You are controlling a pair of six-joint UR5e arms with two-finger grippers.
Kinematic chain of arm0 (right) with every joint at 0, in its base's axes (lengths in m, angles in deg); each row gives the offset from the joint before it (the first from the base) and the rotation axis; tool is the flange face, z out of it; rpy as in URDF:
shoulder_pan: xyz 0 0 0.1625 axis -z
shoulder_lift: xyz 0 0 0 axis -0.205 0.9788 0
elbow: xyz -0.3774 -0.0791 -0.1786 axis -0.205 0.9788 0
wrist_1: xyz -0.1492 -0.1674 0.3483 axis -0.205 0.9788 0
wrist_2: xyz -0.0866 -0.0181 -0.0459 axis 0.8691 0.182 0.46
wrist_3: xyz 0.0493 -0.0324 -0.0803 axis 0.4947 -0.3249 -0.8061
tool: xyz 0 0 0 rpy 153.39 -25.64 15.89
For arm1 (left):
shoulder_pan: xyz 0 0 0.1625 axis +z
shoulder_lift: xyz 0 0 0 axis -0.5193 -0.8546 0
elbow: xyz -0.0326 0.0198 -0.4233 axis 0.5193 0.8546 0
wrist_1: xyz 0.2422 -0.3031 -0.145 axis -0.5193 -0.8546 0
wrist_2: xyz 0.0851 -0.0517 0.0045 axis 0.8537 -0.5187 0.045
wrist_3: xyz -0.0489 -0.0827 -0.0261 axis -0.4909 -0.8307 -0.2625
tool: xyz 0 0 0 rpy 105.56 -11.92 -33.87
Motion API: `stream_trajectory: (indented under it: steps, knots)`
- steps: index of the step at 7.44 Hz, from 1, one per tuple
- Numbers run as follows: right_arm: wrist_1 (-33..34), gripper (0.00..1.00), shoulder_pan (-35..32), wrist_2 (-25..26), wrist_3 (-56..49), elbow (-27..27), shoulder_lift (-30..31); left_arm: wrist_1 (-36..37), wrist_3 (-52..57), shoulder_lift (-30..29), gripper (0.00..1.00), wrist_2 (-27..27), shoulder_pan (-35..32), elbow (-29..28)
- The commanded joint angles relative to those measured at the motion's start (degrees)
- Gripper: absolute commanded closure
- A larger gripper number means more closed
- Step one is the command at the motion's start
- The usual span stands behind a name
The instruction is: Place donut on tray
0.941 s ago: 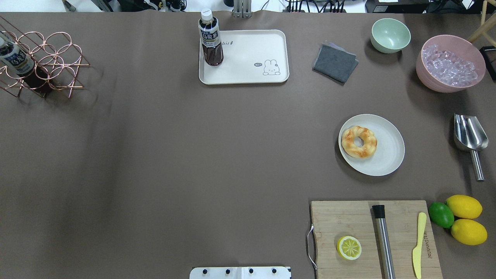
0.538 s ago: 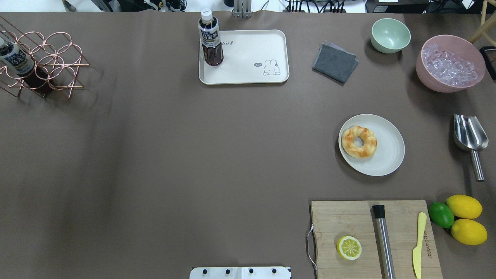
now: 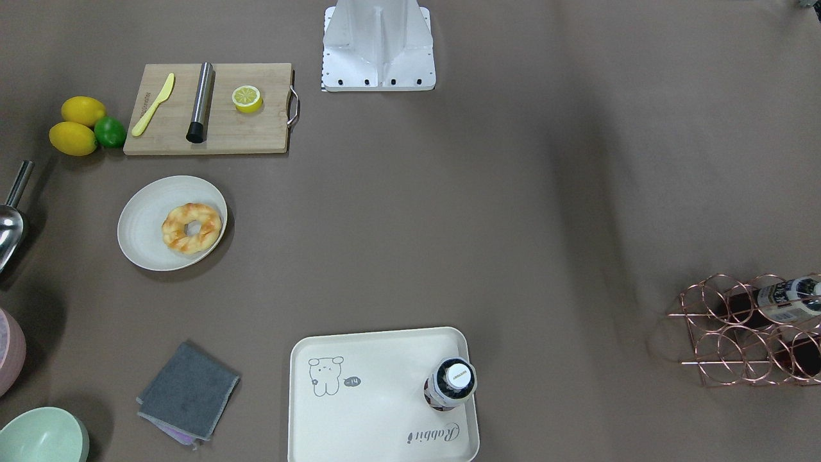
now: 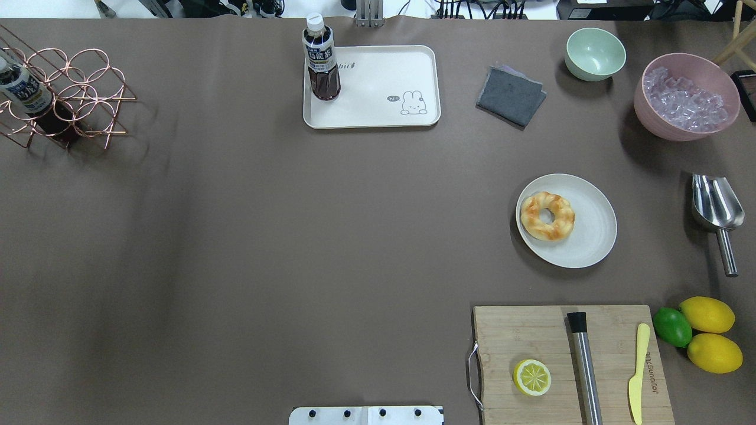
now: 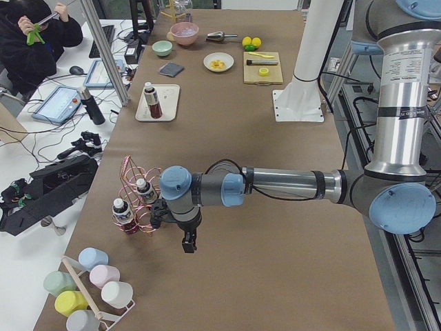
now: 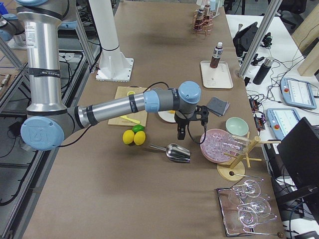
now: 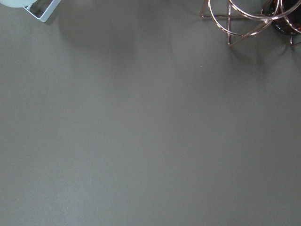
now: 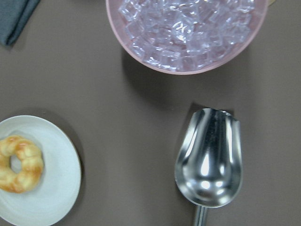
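Overhead exterior showed nothing had shifted: the donut (image 4: 547, 215) stayed on the round plate (image 4: 592, 239), well apart from the tray (image 4: 384, 88) farther off, which held only a bottle (image 4: 321, 59). The right end effector (image 6: 180, 134) was open; how far the left end effector (image 5: 188, 243) was open could not be told; the pickup seemed not yet begun.

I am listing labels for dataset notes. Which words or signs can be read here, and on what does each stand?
"Rabbit": script on the tray.
"hi~": speech bubble by the tray's drawing.
Label of the bottle on the tray: too small to read.
Label of the other bottle: too small to read.
Mark on the cutting board: blurred.
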Motion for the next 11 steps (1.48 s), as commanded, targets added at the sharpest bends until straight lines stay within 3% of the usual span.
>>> stream_trajectory:
  steps: [1, 2, 5, 6, 9, 11]
  knots:
    - [-9.77, 0.00, 6.33, -2.67, 13.24, -0.12, 0.80, 0.00, 0.00, 0.01, 0.02, 0.00, 0.50, -0.22]
    - [-13.99, 0.00, 8.97, 1.52, 15.54, -0.12, 1.68, 0.00, 0.00, 0.01, 0.02, 0.00, 0.85, -0.22]
    - [-26.64, 0.00, 16.44, 4.98, 27.56, 3.81, 2.48, 0.00, 0.00, -0.08, 0.02, 0.00, 0.94, -0.31]
    - [-31.39, 0.00, 19.60, 8.21, 32.22, 5.84, 2.48, 0.00, 0.00, -0.08, 0.02, 0.00, 0.94, -0.22]
    - [-40.63, 0.00, 27.34, 12.70, 43.06, 8.31, 1.25, 0.00, 0.09, 0.01, 0.02, 0.00, 0.94, -0.40]
    - [-43.56, 0.00, 28.50, 12.99, 45.35, 10.68, 0.63, 0.00, 0.09, 0.01, 0.02, 0.00, 0.94, -0.57]
